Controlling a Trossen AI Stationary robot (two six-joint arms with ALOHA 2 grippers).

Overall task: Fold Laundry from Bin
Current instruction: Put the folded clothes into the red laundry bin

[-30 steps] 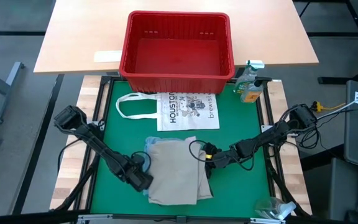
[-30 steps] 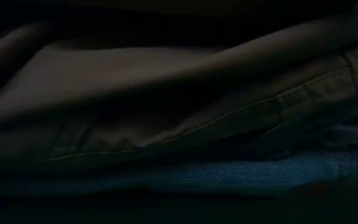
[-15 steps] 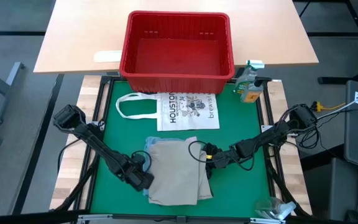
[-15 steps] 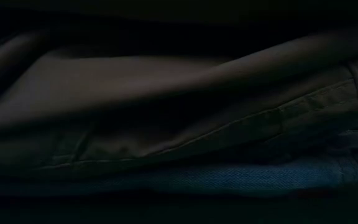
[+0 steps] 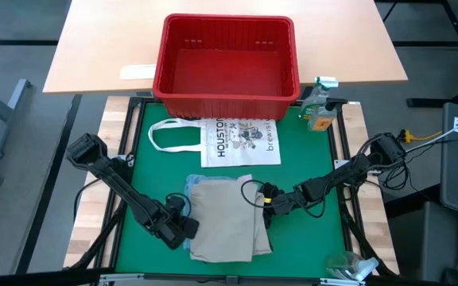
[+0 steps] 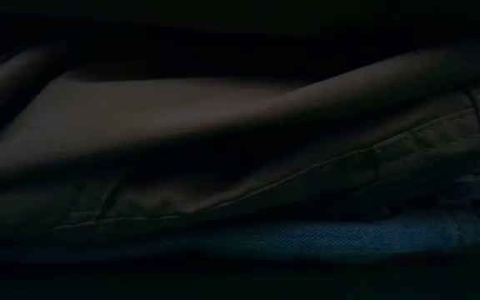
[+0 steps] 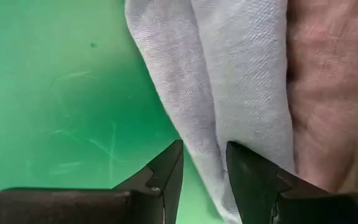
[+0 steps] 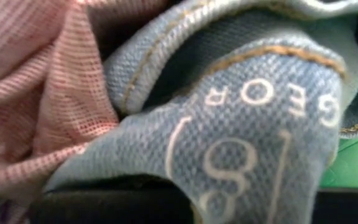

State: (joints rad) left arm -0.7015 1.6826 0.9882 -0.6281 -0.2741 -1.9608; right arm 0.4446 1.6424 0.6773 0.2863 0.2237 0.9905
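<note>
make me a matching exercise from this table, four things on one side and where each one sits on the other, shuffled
Things:
1. red bin
2. white tote bag
3. folded khaki-grey garment
4. left gripper

Places:
A. on the green mat, just in front of the bin
B. at the garment stack's left edge
C. top of the stack on the mat
D. on the tan table beyond the mat

Pairs: 1-D, 2-A, 3-C, 4-B

A light wooden desk (image 5: 94, 48) stands on a grey floor (image 5: 10, 20). Just in front of the desk is a green mat (image 5: 316, 159) with pale wooden boards (image 5: 82, 226) at its sides.
</note>
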